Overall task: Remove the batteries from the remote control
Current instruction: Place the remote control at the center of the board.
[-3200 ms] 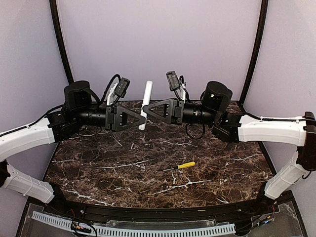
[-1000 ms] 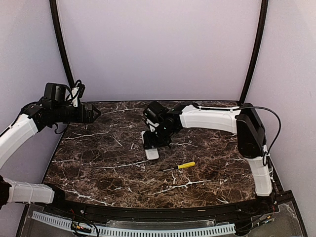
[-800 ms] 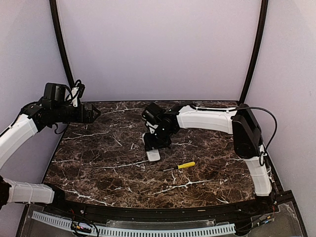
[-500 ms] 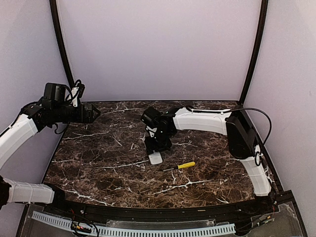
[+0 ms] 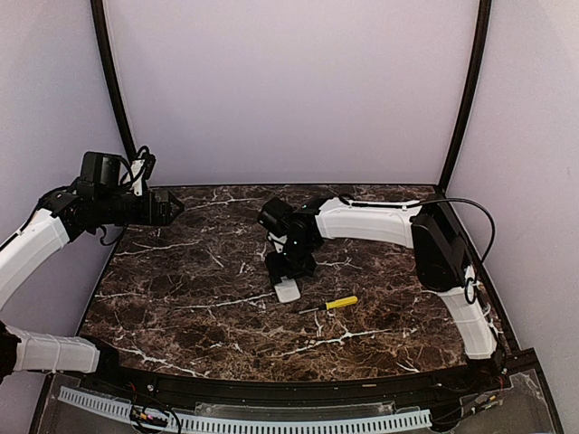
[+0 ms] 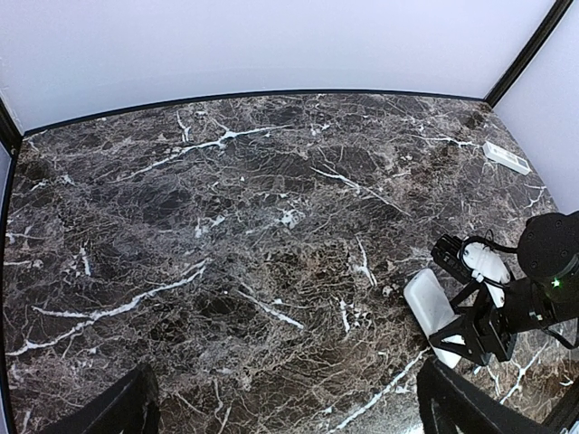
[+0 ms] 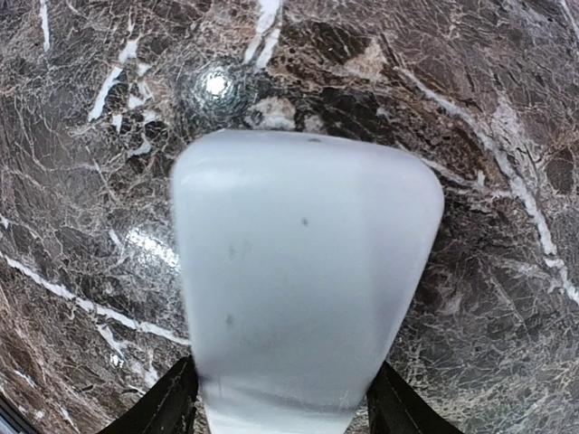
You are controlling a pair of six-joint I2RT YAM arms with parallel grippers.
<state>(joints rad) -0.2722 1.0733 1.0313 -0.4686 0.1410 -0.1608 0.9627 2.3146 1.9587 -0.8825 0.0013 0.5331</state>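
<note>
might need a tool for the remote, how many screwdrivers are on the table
1. The yellow-handled screwdriver lies on the marble table, just right of the white remote. Another could be hidden under the right arm.

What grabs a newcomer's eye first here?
The right arm stretches across the dark marble table, its right pincer opening around a white remote resting near the middle. A yellow-handled screwdriver lies just right of it, nearer the arm bases. The left pincer hangs open and empty, high over the table's left side.
</note>
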